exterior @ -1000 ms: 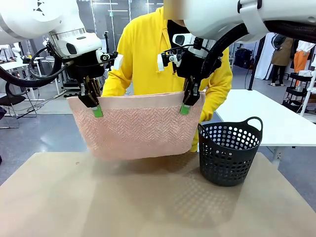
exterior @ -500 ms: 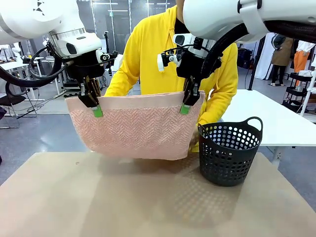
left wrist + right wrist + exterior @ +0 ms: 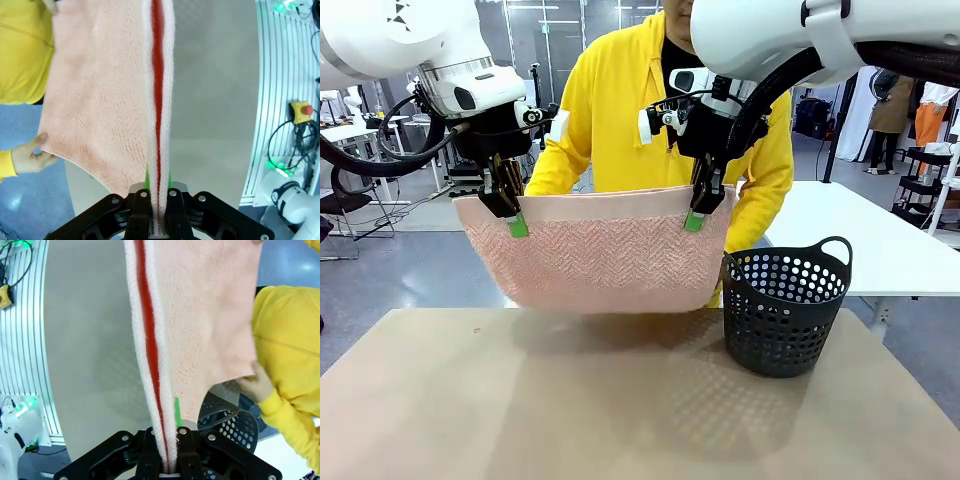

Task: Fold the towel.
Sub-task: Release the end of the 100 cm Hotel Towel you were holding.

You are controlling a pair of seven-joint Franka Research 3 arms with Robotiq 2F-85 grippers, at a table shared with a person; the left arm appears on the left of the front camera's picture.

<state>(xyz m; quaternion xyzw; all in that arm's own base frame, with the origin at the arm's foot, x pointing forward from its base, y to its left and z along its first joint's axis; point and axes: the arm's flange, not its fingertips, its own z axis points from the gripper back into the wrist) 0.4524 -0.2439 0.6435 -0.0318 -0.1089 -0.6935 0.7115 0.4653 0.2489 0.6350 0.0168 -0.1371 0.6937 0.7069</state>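
The left gripper [image 3: 512, 213] and right gripper [image 3: 697, 208] each clamp a top corner of the towel [image 3: 600, 258], which hangs spread above the table [image 3: 570, 400] beside the basket [image 3: 785, 310]. In the left wrist view, a person's hand [image 3: 27, 157] pinches a lower towel corner. In the right wrist view, the person's other hand [image 3: 257, 382] holds the opposite corner.

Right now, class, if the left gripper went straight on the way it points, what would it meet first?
Past the towel it grips, the left gripper would probably meet the table below; depth is unclear.
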